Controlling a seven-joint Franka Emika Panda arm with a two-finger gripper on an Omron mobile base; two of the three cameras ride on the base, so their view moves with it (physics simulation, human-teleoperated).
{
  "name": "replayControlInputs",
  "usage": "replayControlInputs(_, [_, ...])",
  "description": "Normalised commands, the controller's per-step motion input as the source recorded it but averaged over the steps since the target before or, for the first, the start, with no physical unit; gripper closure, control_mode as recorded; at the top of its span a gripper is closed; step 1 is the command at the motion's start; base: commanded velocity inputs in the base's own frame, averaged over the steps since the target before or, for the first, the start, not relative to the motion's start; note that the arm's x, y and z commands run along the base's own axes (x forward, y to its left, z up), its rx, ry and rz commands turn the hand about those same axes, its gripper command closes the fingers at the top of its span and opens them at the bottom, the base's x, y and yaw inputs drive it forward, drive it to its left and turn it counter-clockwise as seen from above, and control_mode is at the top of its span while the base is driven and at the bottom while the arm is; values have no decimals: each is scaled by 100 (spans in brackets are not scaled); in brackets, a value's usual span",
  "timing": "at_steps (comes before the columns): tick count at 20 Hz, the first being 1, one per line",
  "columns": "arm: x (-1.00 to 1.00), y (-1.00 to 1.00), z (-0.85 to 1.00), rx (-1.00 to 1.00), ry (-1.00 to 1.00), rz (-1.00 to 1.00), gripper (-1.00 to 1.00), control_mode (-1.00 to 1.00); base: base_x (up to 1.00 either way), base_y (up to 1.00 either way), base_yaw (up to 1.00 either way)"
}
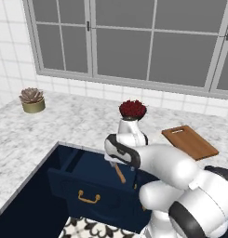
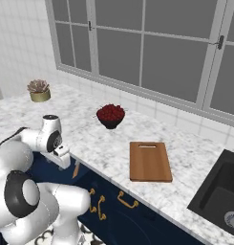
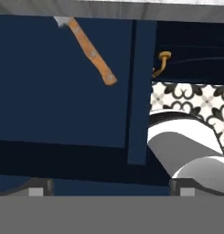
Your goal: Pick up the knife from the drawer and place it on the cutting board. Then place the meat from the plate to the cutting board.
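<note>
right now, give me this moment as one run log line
phase: reaching into drawer | gripper: open, above drawer floor, holding nothing | knife: lying in drawer | cutting board: on counter, bare

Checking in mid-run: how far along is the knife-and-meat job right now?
Done: the drawer stands open. In hand: the open end effector hangs over the drawer, gripping nothing; the knife lies on the drawer floor. Left: grasp the knife, set it on the bare cutting board, then move the meat.

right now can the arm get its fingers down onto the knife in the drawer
Probably yes. The drawer is pulled open, the knife lies on its floor with only its blade under the counter's edge, and the gripper hangs above it with its fingers spread wide.
</note>
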Motion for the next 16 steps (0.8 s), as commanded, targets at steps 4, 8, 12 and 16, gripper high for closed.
replayControlInputs(4, [14,52,-48,0,10,-7,-100,-100,0,0,0])
replayControlInputs(8, [4,31,-52,-1,13,-2,-100,-100,0,0,0])
replayControlInputs(12, [5,11,-43,0,6,0,-100,-100,0,0,0])
replayControlInputs(16, [7,15,-37,0,2,0,-100,-100,0,0,0])
